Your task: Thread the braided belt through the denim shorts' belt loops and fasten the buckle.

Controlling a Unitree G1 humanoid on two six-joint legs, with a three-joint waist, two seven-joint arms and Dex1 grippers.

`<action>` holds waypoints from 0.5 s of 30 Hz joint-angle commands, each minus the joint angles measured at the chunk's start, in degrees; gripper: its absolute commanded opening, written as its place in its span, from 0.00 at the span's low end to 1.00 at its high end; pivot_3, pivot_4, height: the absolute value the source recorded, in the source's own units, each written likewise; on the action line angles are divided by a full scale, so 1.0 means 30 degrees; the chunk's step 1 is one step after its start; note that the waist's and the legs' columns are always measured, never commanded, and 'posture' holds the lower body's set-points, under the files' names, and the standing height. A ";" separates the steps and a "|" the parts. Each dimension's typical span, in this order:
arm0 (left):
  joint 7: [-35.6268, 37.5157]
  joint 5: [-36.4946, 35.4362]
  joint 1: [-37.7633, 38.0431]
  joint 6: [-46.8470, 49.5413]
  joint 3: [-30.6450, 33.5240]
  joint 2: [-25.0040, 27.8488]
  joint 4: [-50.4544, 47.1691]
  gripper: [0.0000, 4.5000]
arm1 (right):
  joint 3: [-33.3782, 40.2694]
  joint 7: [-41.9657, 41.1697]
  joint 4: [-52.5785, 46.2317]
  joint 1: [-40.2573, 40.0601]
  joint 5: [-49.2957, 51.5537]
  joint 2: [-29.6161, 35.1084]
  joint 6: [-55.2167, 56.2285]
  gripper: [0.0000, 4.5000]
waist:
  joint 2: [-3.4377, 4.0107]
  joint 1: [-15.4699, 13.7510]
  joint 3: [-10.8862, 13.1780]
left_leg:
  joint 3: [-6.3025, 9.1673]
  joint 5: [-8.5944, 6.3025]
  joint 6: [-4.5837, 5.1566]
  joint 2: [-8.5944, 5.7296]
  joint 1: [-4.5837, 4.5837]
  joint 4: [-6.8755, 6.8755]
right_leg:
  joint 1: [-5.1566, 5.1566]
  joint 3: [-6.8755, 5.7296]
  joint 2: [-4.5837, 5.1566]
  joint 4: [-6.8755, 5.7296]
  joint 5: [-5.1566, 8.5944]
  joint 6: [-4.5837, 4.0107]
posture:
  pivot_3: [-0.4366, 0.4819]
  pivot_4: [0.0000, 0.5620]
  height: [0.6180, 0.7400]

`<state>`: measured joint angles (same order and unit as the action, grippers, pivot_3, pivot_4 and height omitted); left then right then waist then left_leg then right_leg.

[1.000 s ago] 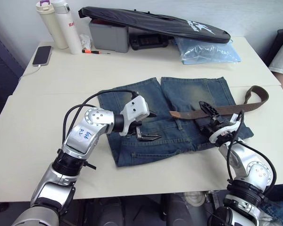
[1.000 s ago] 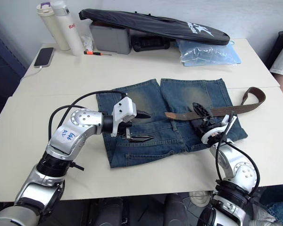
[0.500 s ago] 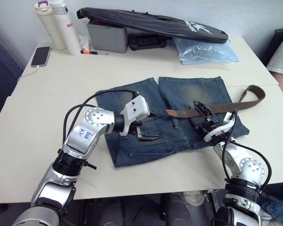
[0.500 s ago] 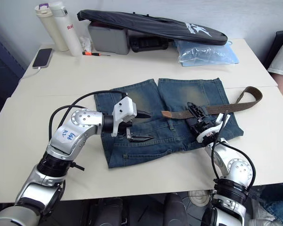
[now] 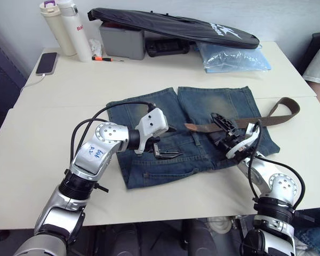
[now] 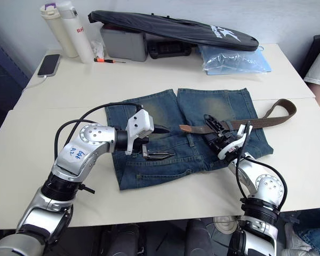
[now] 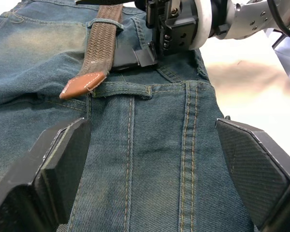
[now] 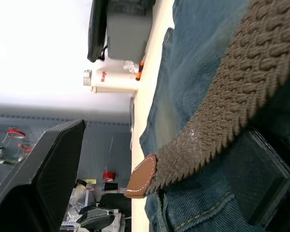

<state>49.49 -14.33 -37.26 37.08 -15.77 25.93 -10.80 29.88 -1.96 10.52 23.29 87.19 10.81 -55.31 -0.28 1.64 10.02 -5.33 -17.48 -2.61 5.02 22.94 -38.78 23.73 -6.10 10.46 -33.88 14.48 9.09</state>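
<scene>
**Belt fed through one loop, most of the threading still ahead**

The braided belt (image 5: 240,122) lies across the denim shorts (image 5: 202,133); its tan tip (image 7: 79,85) has passed one of the belt loops (image 7: 105,22) and stops short of the next loop (image 7: 121,90), just beyond the left gripper (image 7: 150,159) fingers. The buckle is not made out, so fastening remains. The left forearm reaches over the waistband, fingers spread wide, empty. The right gripper (image 5: 222,129), wrist low, has the strap running between its parted fingers; a firm grip cannot be confirmed
</scene>
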 commanded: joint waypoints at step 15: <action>-0.0368 -0.0223 0.0360 0.0116 0.0365 0.0240 -0.1223 1.00 | -0.0246 0.1446 0.0786 0.0083 -0.1181 -0.0302 0.0478 0.21 | -0.0006 -0.0061 -0.0004 | 0.0000 0.0002 -0.0002 0.0000 0.0000 0.0000 | -0.0005 -0.0001 0.0001 0.0005 0.0000 0.0000 | 0.48 0.27 0.99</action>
<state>48.57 -14.33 -36.24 37.77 -15.76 26.60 -12.07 28.39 0.29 12.57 25.47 83.84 9.96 -53.91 -0.30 1.46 10.01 -5.33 -17.48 -2.61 5.02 22.94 -38.79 23.70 -6.11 10.46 -33.87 14.48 9.09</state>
